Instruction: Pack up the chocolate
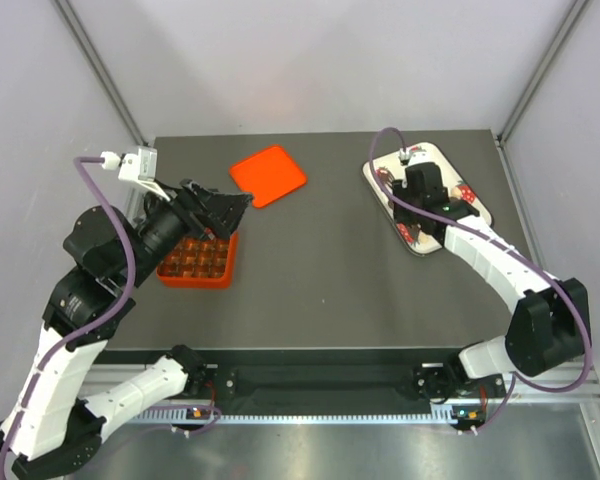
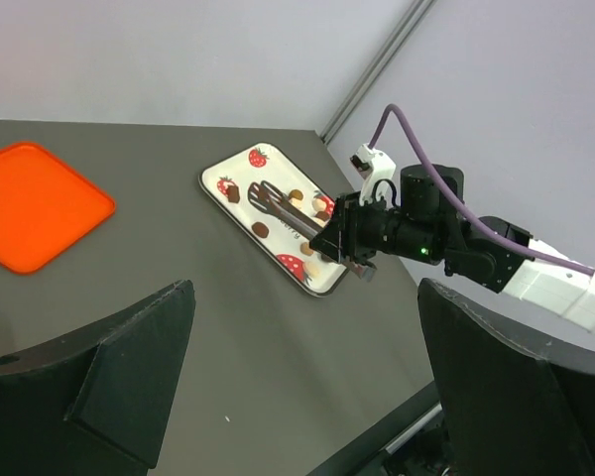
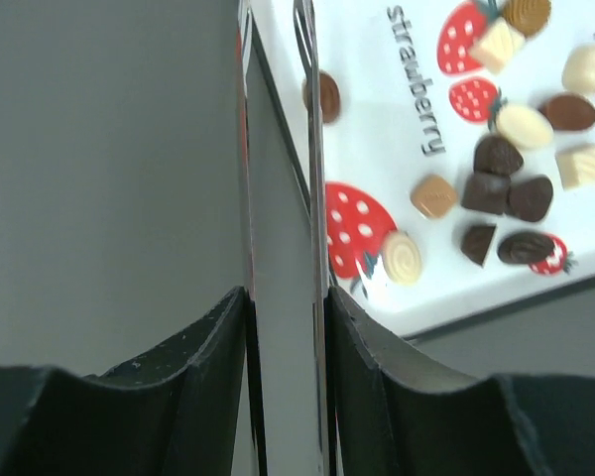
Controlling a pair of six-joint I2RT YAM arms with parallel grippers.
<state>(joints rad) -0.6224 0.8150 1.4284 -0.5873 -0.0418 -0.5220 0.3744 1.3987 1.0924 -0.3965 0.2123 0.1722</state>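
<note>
Dark brown and pale cream chocolate (image 3: 503, 188) is scattered on the strawberry-printed tray (image 2: 240, 171). Most of it is bunched toward one end, and a single brown piece (image 3: 322, 96) is set apart near the tray's long rim. The right gripper (image 3: 286, 297) is held over the tray, its fingers pressed onto metal tweezers (image 3: 312, 149). The two blades are seen apart, with the single brown piece just beside one of them. Well apart from the tray, across the grey surface (image 1: 320, 280), an orange-red box (image 1: 195, 265) with square compartments is placed; its contents cannot be made out. The left gripper (image 1: 235, 207) is held over the box corner nearest the tray, fingers spread wide. An orange lid (image 1: 268, 175) is laid flat between box and tray, nearer the box.
</note>
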